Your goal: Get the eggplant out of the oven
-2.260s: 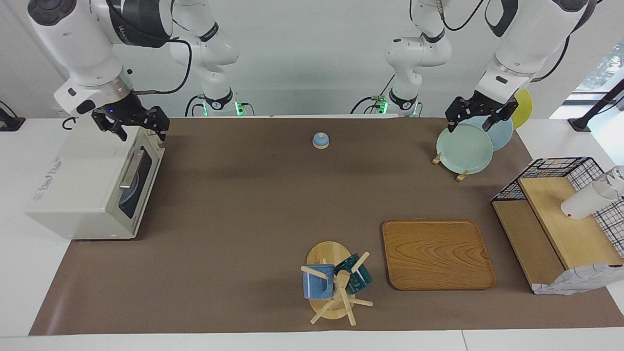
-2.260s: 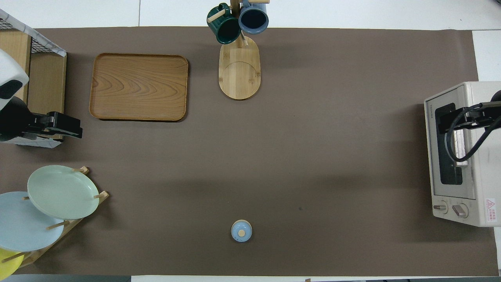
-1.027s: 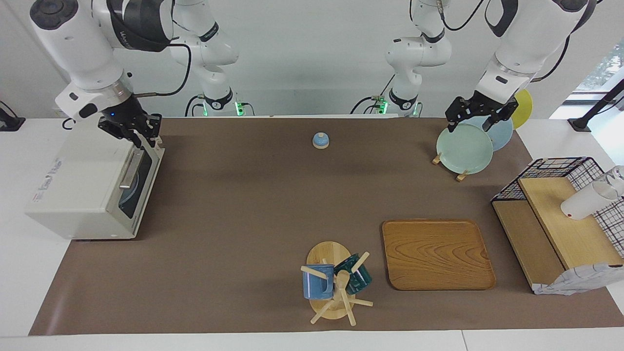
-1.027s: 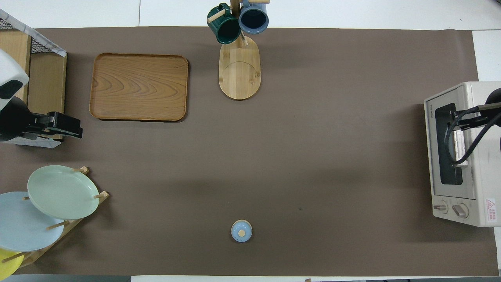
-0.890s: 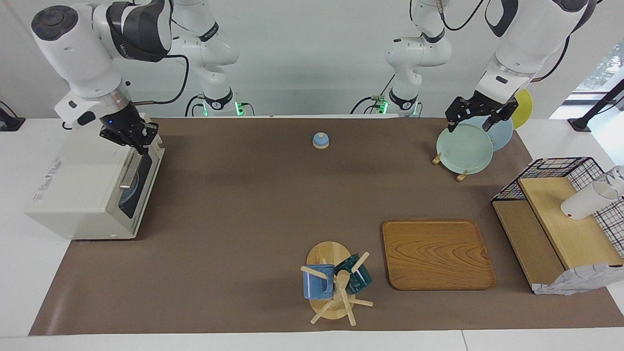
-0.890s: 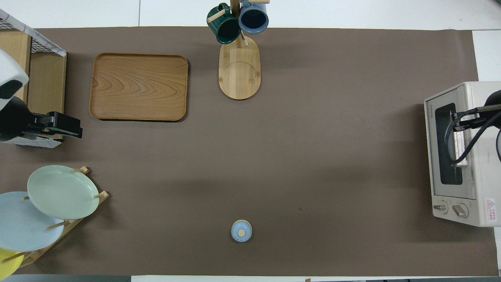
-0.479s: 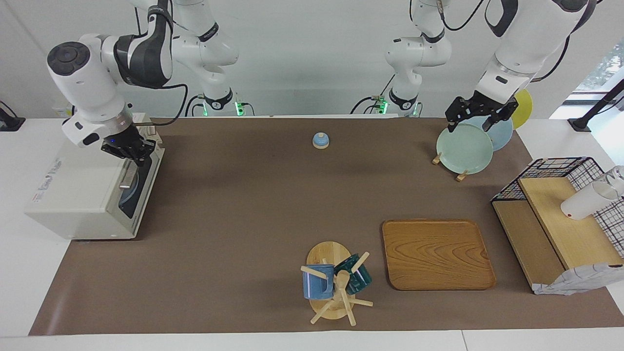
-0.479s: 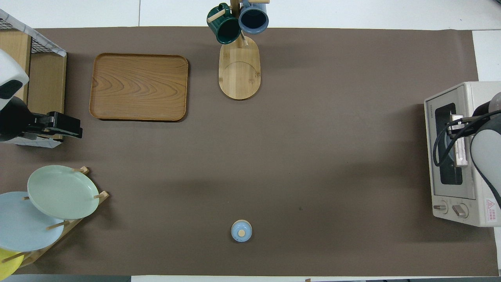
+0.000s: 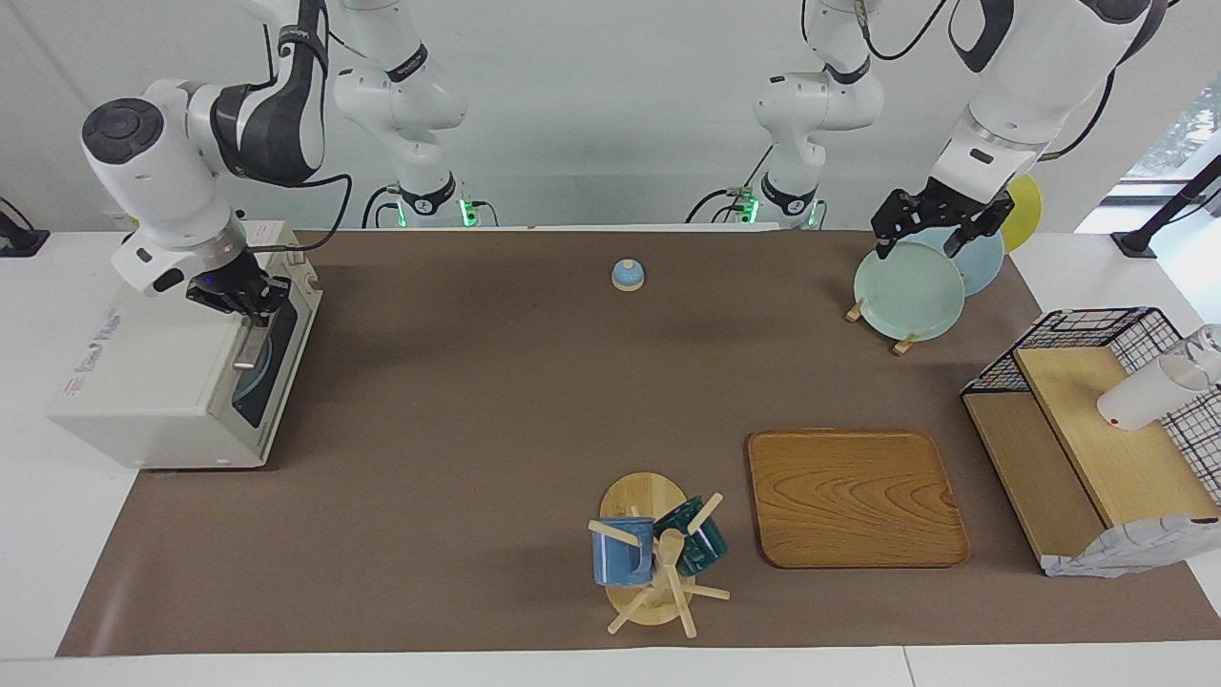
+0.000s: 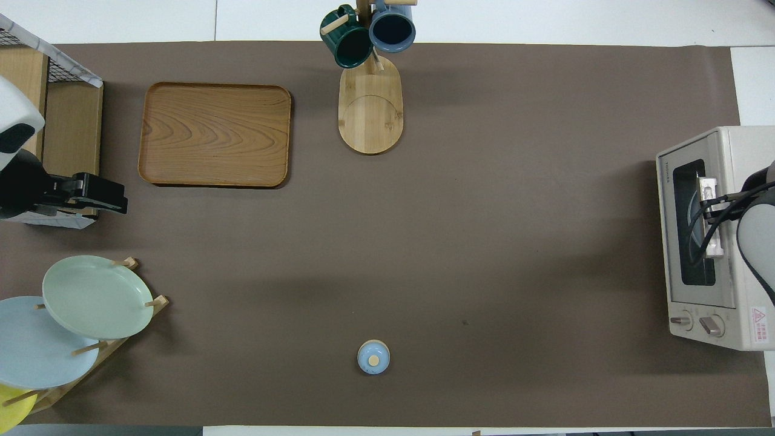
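The cream-white oven [image 9: 162, 372] stands at the right arm's end of the table, its dark glass door [image 9: 265, 374] closed; it also shows in the overhead view [image 10: 748, 181]. My right gripper [image 9: 248, 301] is down at about the middle of the silver bar handle [image 9: 250, 348], and its wrist covers part of the handle in the overhead view [image 10: 713, 209]. The eggplant is hidden; only a pale blue round shape shows through the glass. My left gripper [image 9: 923, 239] waits open and empty high up beside the plate rack.
A rack with green, blue and yellow plates [image 9: 908, 289] stands at the left arm's end, near the robots. A small blue bell [image 9: 627, 275] sits mid-table near the robots. Farther out are a wooden tray [image 9: 856, 496], a mug tree [image 9: 658, 558] and a wire shelf [image 9: 1097, 420].
My right gripper came down from over the oven's top front edge to the door handle, and its wrist swung over the oven. The door stayed closed. The left arm has not moved.
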Robot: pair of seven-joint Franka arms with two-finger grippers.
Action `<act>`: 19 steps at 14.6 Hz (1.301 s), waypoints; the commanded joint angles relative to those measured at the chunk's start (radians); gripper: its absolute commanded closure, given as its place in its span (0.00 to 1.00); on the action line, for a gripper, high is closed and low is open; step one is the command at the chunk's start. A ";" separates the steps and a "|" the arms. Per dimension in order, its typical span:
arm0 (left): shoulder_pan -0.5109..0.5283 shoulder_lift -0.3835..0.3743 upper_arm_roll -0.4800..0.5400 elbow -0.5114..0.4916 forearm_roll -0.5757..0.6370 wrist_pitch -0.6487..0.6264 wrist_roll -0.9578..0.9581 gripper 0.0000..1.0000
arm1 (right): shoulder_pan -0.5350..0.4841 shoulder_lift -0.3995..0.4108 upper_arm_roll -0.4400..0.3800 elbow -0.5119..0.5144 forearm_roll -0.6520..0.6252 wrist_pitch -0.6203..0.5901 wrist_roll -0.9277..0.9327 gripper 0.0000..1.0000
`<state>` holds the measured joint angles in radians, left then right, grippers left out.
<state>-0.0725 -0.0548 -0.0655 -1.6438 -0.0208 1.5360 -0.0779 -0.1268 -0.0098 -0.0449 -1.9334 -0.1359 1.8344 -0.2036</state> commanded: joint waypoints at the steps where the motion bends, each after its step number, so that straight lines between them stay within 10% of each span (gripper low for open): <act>1: -0.004 -0.010 0.004 -0.010 0.022 0.006 0.003 0.00 | -0.008 -0.033 0.005 -0.058 -0.007 0.036 -0.023 1.00; 19: -0.004 -0.010 0.004 -0.010 0.022 0.006 0.003 0.00 | 0.124 0.047 0.011 -0.245 0.113 0.350 0.137 1.00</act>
<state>-0.0725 -0.0548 -0.0655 -1.6438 -0.0208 1.5360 -0.0779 0.0004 0.0087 -0.0215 -2.1583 -0.0167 2.1080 -0.0795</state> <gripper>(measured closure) 0.000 0.991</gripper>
